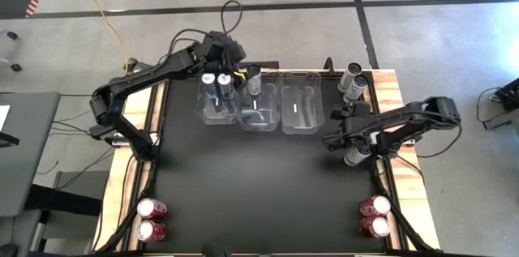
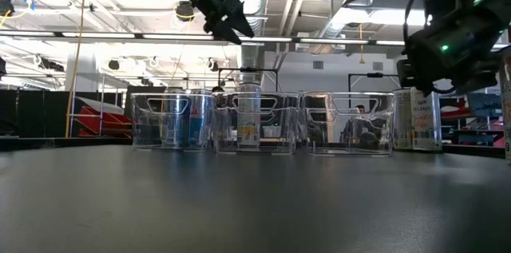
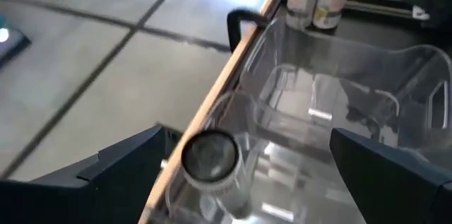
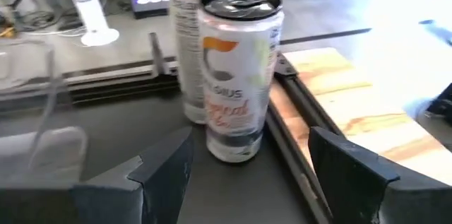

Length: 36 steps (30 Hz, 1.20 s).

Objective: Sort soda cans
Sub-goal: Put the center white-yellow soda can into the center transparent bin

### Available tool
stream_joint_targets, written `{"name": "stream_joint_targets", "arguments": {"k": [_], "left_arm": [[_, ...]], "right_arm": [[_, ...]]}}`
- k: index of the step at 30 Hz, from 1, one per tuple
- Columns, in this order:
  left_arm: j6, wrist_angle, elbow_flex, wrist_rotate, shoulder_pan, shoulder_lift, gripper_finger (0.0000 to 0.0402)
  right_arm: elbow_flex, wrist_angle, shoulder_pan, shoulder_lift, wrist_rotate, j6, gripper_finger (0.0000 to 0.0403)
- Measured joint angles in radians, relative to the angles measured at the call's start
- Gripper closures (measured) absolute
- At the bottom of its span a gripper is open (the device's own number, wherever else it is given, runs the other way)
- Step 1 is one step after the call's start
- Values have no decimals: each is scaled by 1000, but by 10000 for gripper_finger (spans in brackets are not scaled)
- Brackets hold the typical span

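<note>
My slim white can stands upright on the black mat beside its twin, near the wooden edge; my right gripper hangs released short of it, untouching; my left gripper, spread wide, hovers over the glossy clear bins.

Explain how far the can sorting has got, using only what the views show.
Done: two blue-silver cans stand in the leftmost bin, one can in the middle bin. In hand: nothing; open left gripper above the bins, open right gripper facing white cans. Left: four red cans and three slim white cans.
</note>
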Motion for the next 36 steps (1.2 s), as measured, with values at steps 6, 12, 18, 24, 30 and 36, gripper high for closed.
{"name": "stream_joint_targets", "arguments": {"k": [6,12,18,24,30,36], "left_arm": [[27,-5,-1,-1,7,3,6],[26,18,-1,-1,13,3,6],[40,8,-1,-3,30,3,6],[61,-42,-1,0,45,3,6],[48,-59,-1,0,53,3,6],[43,-95,0,0,53,3,6]], "right_arm": [[2,15,-88,0,-67,-83,106],[23,99,-82,-4,-132,-110,106],[2,143,-8,-4,29,-62,106],[-91,192,26,-4,30,77,105],[-132,263,-23,-3,50,97,74],[-132,263,-81,-3,144,-8,34]]}}
